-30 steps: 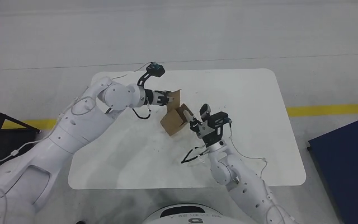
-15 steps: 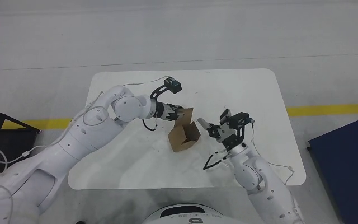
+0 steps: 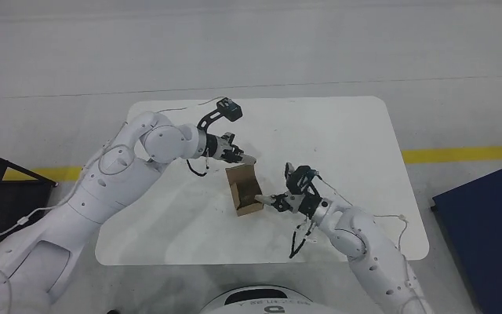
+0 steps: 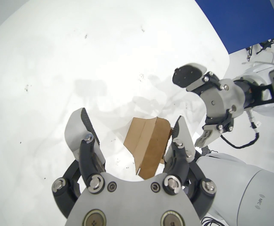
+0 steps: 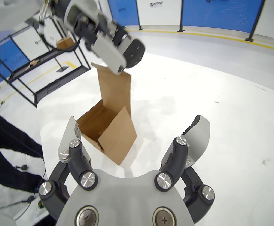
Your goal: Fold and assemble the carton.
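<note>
Facing carton interior, right claw spread

A white table with rounded corners is set on a pale grey floor that is crossed by a yellow line. Far beyond the right gripper, blue partition panels are lined up on black feet. Off to its side, a black metal rack is seen holding cardboard pieces.

Left gripper jaws apart, carton between them.
</note>
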`<state>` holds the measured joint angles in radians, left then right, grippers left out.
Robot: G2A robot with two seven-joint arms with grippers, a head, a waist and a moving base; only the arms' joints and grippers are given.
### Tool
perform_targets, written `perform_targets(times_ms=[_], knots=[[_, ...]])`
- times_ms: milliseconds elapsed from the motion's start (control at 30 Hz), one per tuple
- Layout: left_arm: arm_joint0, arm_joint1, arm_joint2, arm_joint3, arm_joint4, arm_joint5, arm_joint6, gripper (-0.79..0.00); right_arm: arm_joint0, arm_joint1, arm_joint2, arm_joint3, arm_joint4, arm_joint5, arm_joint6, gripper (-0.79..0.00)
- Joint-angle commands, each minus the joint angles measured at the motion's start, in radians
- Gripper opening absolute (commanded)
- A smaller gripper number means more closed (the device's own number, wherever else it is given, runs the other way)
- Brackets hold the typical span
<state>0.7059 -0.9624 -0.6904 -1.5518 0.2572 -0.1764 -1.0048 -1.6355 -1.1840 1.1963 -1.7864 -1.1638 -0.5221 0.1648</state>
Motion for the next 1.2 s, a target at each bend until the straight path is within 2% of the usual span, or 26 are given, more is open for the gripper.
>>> perform_targets(times_ms=[0,133,267,400,500,633,767,900,1000,1167], knots=[[0.013,0.01,-0.035,-0.007,-0.009,0.007,-0.004,0.0,0.015,-0.001,-0.022,0.013,-0.042,-0.001,0.024,0.0],[0.059,0.041,-0.131,-0.023,-0.031,0.015,-0.023,0.0,0.05,-0.005,-0.084,0.042,-0.12,-0.001,0.066,0.0],[0.137,0.08,-0.245,-0.065,-0.035,0.036,-0.048,0.0,0.089,-0.011,-0.132,0.078,-0.17,0.015,0.082,0.0],[0.237,0.113,-0.355,-0.116,-0.042,0.061,-0.052,0.0,0.13,-0.023,-0.187,0.124,-0.212,0.072,0.072,0.0],[0.308,0.13,-0.413,-0.148,-0.053,0.069,-0.046,0.0,0.163,-0.039,-0.23,0.167,-0.238,0.172,0.042,0.0],[0.369,0.141,-0.453,-0.179,-0.059,0.072,-0.043,0.0,0.199,-0.064,-0.29,0.226,-0.226,0.293,-0.019,0.0],[0.39,0.144,-0.472,-0.197,-0.063,0.071,-0.041,0.0,0.239,-0.086,-0.338,0.287,-0.215,0.347,-0.056,0.0],[0.401,0.146,-0.484,-0.191,-0.071,0.071,-0.04,0.0,0.231,-0.08,-0.292,0.28,-0.208,0.375,-0.08,0.0],[0.409,0.147,-0.494,-0.174,-0.088,0.071,-0.045,0.0,0.172,-0.059,-0.219,0.193,-0.216,0.353,-0.105,0.0],[0.433,0.148,-0.513,-0.148,-0.14,0.068,-0.052,0.0,0.071,-0.028,-0.13,0.026,-0.229,0.256,-0.143,0.0]])
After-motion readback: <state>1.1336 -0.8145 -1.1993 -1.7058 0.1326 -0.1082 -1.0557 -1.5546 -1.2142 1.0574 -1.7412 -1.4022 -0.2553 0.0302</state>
